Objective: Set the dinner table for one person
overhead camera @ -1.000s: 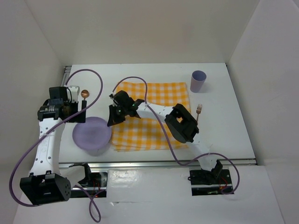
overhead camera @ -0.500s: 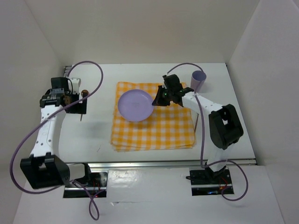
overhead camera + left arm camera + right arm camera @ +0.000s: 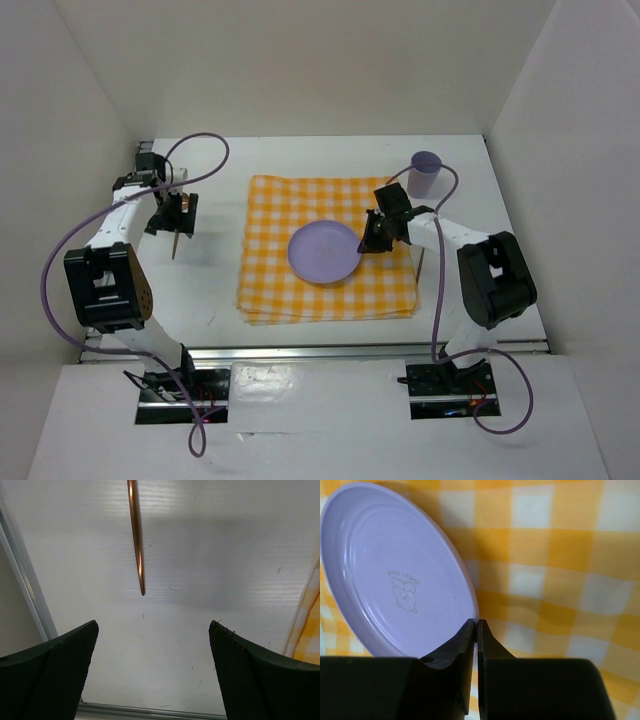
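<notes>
1. Purple plate (image 3: 324, 253) has moved toward the middle of the checked cloth (image 3: 290, 200), on the dinner table (image 3: 500, 270)
2. Right gripper (image 3: 476, 626) pinches its rim
3. Left gripper (image 3: 154, 630) gapes wide near the copper spoon (image 3: 136, 540)

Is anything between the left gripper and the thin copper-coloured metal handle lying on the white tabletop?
Nothing visible. The open left gripper hangs over the white tabletop, the thin copper-coloured metal handle just ahead of it.
</notes>
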Robot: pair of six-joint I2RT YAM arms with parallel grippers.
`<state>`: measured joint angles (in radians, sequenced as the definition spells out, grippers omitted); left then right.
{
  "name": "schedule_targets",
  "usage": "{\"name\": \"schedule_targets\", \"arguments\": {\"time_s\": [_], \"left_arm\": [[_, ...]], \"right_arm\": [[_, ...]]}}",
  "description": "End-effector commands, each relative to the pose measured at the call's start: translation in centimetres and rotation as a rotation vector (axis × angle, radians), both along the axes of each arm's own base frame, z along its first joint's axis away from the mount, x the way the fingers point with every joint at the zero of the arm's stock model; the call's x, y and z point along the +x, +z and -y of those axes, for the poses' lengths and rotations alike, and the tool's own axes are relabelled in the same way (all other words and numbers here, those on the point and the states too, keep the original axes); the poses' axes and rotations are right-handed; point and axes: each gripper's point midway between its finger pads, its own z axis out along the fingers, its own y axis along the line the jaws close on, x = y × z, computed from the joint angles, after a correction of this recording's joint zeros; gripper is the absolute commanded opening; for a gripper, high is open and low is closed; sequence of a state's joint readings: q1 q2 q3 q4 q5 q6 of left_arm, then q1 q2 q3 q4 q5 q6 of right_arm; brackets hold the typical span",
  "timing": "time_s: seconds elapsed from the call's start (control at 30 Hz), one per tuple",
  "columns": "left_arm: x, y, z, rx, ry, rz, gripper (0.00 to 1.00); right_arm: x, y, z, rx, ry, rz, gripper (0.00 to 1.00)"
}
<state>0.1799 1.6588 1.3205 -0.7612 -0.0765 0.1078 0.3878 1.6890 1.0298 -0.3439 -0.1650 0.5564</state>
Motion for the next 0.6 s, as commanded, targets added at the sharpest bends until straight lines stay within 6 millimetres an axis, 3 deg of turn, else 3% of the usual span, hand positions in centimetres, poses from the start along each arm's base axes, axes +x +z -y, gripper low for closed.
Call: {"name": "schedule_targets", "arguments": {"time_s": [0.0,0.33,0.47,0.5,0.57], "left_arm": [[2.6,1.4,-0.5,0.007,-0.01,0.073,0.97],[2.5,2.3,0.3,-0.029,-0.029,0.094,0.97],[2.5,3.0,0.3,-0.025,-0.03,0.113,0.97],[2.5,3.0,0.5,-0.033,-0.034,0.115,0.97],[2.1,2.6,0.6,-0.036,-0.033,0.097,0.97]], "right_arm": [[2.2,1.6,1.0,0.026,-0.025,0.087,0.0],[1.4,-0.2,1.4,-0.016,0.009,0.038,0.05],[1.1,-1.0,2.8,-0.085,-0.028,0.025,0.05],[1.2,-0.6,2.9,-0.07,-0.031,0.029,0.22],[0.9,-0.7,2.5,-0.051,0.01,0.03,0.43]]}}
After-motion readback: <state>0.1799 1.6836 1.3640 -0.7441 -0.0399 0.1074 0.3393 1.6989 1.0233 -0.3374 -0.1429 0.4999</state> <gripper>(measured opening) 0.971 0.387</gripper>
